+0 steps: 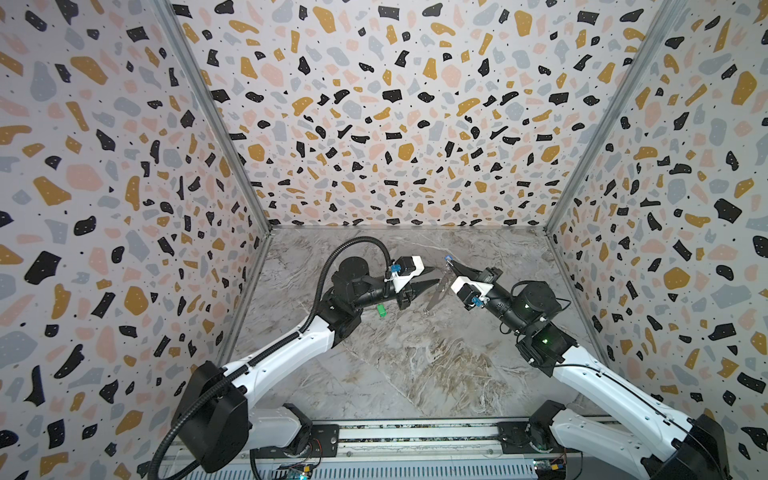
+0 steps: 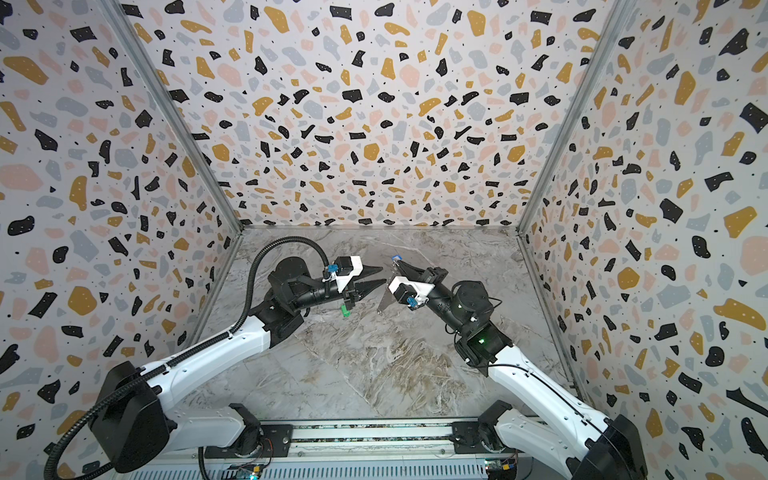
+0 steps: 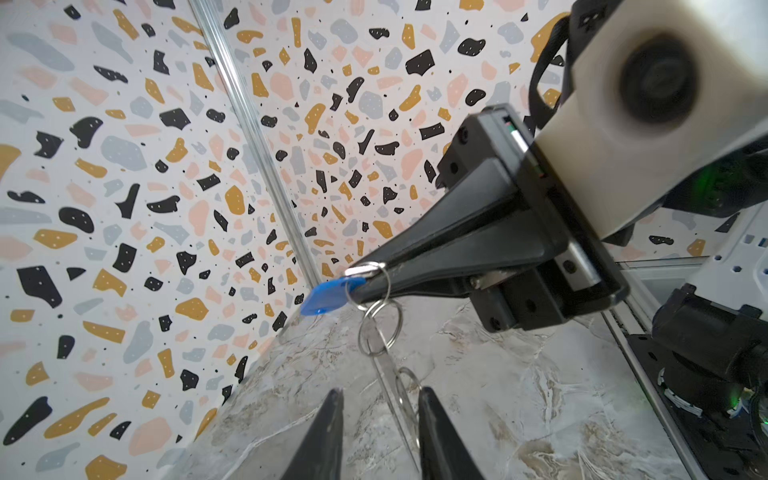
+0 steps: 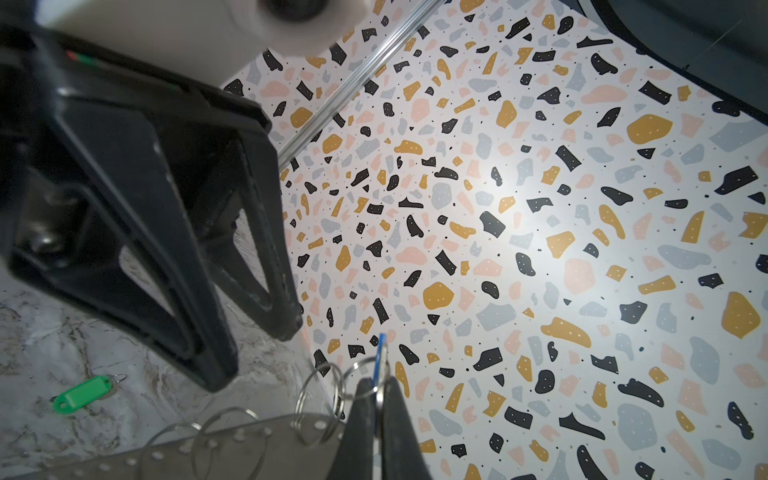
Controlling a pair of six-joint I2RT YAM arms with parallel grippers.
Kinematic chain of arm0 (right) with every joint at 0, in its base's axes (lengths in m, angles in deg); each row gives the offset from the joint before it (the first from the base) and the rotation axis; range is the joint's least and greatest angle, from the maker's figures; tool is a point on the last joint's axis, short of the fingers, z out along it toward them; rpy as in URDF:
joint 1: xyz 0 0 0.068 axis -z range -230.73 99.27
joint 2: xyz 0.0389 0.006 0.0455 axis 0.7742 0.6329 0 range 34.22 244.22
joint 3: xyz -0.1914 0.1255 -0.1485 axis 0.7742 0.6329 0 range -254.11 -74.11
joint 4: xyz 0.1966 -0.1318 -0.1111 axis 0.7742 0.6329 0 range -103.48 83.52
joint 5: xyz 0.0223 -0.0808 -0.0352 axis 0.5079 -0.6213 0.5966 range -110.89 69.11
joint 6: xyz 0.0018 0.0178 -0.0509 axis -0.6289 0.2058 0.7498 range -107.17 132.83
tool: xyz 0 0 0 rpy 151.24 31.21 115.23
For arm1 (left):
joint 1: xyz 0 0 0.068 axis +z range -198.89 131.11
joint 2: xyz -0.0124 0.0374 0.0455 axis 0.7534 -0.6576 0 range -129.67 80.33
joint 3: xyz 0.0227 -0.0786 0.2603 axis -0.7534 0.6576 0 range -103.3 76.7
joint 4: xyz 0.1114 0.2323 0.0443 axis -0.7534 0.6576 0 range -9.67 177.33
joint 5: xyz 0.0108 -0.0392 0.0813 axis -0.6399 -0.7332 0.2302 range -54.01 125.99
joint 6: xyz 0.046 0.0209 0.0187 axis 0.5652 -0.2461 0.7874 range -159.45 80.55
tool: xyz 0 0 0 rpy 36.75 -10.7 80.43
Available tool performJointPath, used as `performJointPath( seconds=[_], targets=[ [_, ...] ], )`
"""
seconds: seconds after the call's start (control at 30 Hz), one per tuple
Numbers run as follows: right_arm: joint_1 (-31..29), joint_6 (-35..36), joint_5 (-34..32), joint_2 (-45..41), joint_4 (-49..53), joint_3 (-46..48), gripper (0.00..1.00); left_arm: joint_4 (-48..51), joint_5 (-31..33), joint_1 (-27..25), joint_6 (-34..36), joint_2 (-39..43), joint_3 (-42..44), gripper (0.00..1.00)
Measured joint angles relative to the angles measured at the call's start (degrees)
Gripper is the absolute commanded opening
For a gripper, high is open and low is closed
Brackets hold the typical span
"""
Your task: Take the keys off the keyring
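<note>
The right gripper [image 1: 451, 263] clamped the small blue plastic tag [image 3: 322, 296], the flat greyish perforated keyring plate [image 1: 437, 294] dangling beneath. The left gripper [image 1: 436, 275], jaws apart and empty, hovered just left of it. The small green plastic tag [image 1: 379, 310] lay on the marble table [image 1: 415, 365], further left.

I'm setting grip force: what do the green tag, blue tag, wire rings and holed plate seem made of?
Green tag: plastic, smooth and slightly glossy, by its saturated colour and soft sheen.
Blue tag: likely the same plastic.
Wire rings: polished metal, probably steel, by the sharp glints.
Plate: thin flat grey sheet, dull finish, small punched holes; metal or plastic, unclear.
</note>
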Motion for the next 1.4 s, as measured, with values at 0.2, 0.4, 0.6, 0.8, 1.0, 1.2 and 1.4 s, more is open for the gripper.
performJointPath(
  seconds=[0.2, 0.4, 0.6, 0.8, 1.0, 1.2, 1.4],
  targets=[
    [0.00, -0.02, 0.76, 0.00, -0.15, 0.02, 0.00, -4.66, -1.97, 0.17, -4.07, -4.61, 0.04, 0.31],
    [0.00, -0.02, 0.85, 0.00, -0.15, 0.02, 0.00, -9.42, -4.83, 0.17, -7.21, -4.81, 0.04, 0.28],
    [0.00, -0.02, 1.18, 0.07, -0.33, 0.02, 0.00, -13.35, -6.64, 0.15, -10.05, -4.94, 0.04, 0.24],
    [0.00, 0.00, 1.44, 0.09, -0.37, 0.02, 0.00, -15.76, -7.48, -0.13, -11.74, -6.10, 0.04, 0.18],
    [0.00, 0.00, 1.29, 0.26, -0.37, 0.02, 0.00, -16.76, -7.80, -0.79, -12.41, -7.17, 0.04, 0.15],
    [0.04, -0.02, 0.79, 0.79, -0.37, 0.02, 0.00, -17.42, -7.76, -1.03, -13.22, -7.74, 0.04, 0.10],
    [0.04, -0.02, 0.15, 0.79, -0.50, 0.02, 0.00, -18.73, -7.65, -1.25, -13.60, -7.89, 0.04, 0.05]
  ],
)
